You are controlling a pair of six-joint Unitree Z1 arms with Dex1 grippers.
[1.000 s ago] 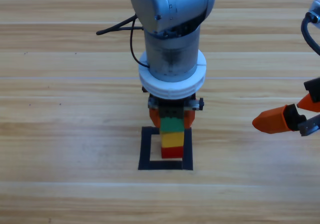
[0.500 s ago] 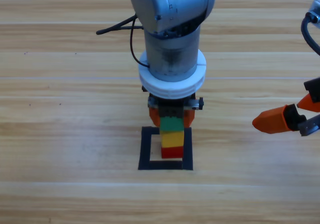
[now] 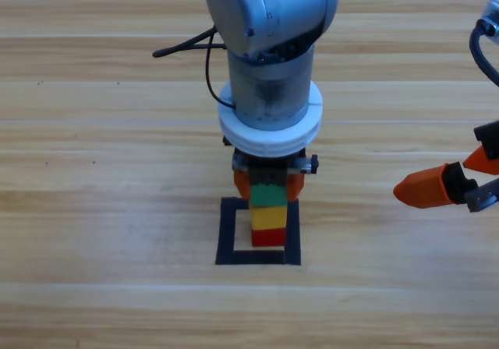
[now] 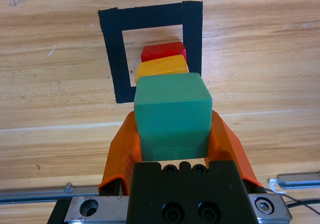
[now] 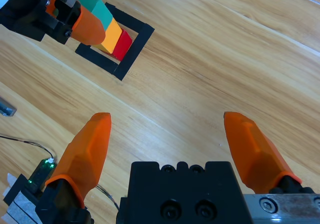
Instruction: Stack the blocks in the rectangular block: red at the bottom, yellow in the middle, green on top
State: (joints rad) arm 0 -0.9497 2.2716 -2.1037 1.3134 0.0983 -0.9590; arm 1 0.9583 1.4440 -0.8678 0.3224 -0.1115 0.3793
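Observation:
Inside the rectangular block, a black tape outline (image 3: 230, 232) (image 4: 116, 59), the three blocks stand as one stack. Red (image 3: 268, 237) (image 4: 163, 51) rests on the wood, yellow (image 3: 269, 218) (image 4: 160, 69) sits on it, and green (image 3: 267, 195) (image 4: 172, 111) is on top. My left gripper (image 3: 267, 187) (image 4: 173, 119) comes down over the stack, its orange jaws pressed to both sides of the green cube. My right gripper (image 3: 448, 176) (image 5: 170, 129) waits at the right edge, jaws wide open and holding nothing. The right wrist view shows the stack (image 5: 111, 34) from the side.
A black cable (image 3: 183, 45) trails off the left arm to the upper left. In the right wrist view a small board with a green light (image 5: 42, 171) and thin wires lies by the table's near side. Bare wood surrounds the tape outline.
The left arm's upper body has shifted a few pixels to the right. The stack, the left jaws and the right gripper look unchanged.

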